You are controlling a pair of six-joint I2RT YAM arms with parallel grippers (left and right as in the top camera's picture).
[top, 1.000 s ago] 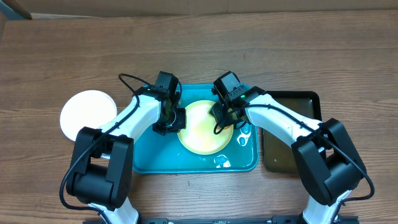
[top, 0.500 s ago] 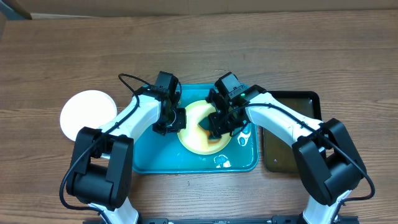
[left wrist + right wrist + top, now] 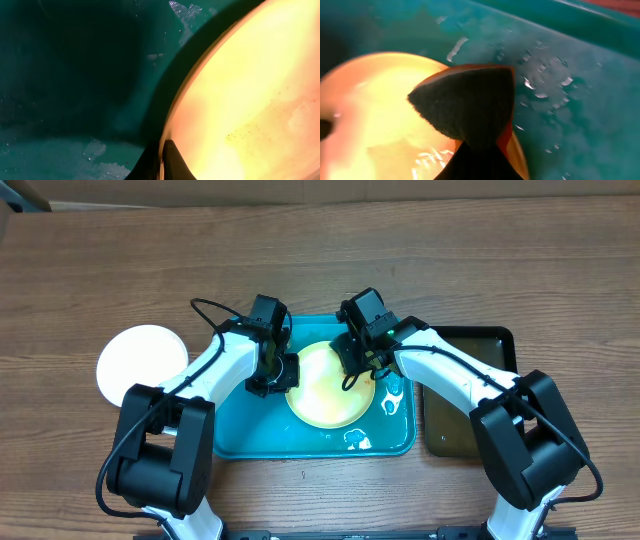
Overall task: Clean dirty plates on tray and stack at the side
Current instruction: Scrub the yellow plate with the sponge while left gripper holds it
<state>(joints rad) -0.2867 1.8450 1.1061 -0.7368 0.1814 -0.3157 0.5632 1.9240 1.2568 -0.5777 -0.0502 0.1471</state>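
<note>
Left hand (image 3: 283, 373) pinches the yellow-green plate (image 3: 325, 395) at its rim; right hand (image 3: 352, 360) grips a sponge (image 3: 465, 102) over it.

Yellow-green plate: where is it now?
Overhead, the yellow-green plate lies in the middle of the teal tray; the left gripper pinches its left rim.

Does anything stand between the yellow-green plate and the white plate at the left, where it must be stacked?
No loose object shows there. Between the pale yellow-green round plate, held by the left gripper, and the white round plate lie only the raised rim of the teal-blue rectangular plastic tray and the left arm's white link.
</note>
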